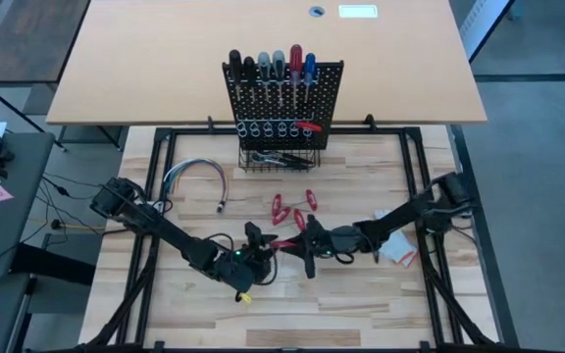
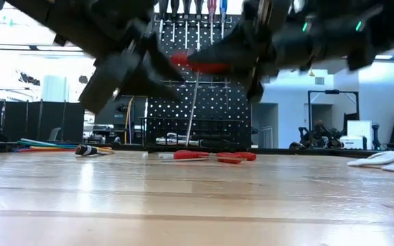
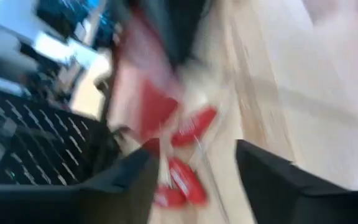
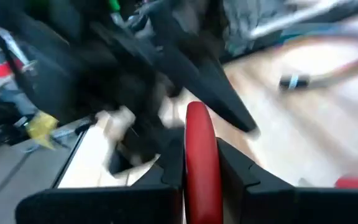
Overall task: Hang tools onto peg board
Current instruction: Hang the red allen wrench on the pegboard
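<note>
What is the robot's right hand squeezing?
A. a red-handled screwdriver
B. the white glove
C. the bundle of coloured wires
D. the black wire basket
A: in the right wrist view the right hand has its two dark fingers closed on either side of the red-handled screwdriver, lifted above the wooden table, as the low view also shows.

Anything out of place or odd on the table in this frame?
A white glove lies crumpled on the table beside the right arm, and a bundle of multicoloured wires sits left of the peg board. Neither is a tool. Several red-handled tools lie loose, not yet hung.
</note>
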